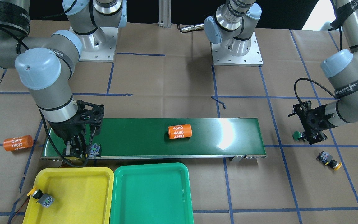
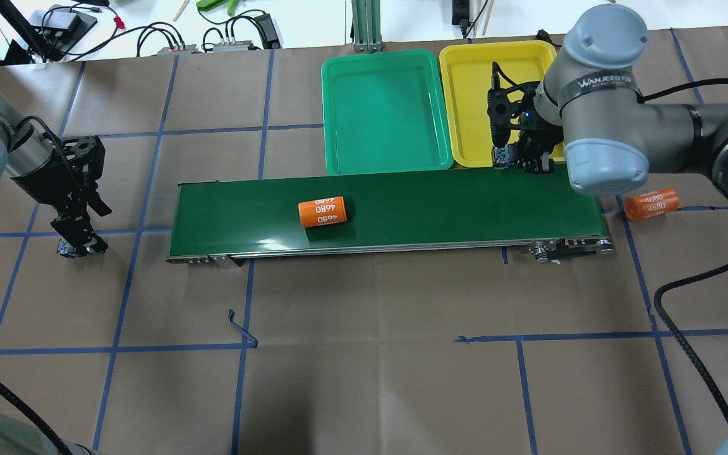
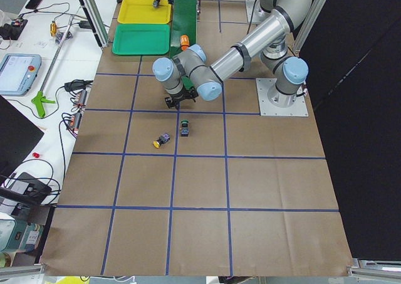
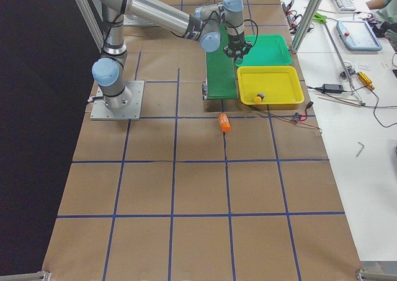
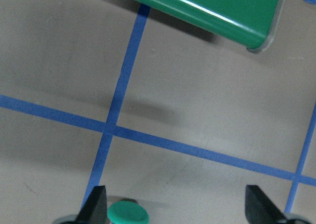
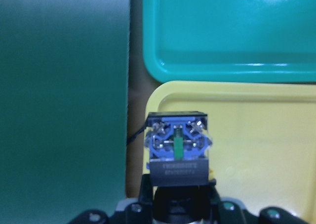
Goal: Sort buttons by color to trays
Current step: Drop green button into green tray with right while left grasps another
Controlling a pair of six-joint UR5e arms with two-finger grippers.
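one button is sorted so far: a yellow-capped button (image 1: 40,196) lies in the yellow tray (image 1: 79,193), while the green tray (image 1: 151,193) holds nothing. the right tool (image 1: 81,151) is clenched on a second button (image 6: 177,152), at the edge of the conveyor belt (image 1: 135,137) next to the yellow tray. its terminal block faces outward and its cap is hidden, so its colour cannot be read. the left tool (image 5: 178,206) is spread wide, low over the bench (image 1: 182,77), with a green-capped button (image 5: 128,213) below its fingers, not gripped. another yellow button (image 1: 329,160) lies on the bench near it. by my reckoning one of four is done, one is being carried, and two wait. the orange 4680 cylinder (image 1: 179,131) on the belt is not part of the job.
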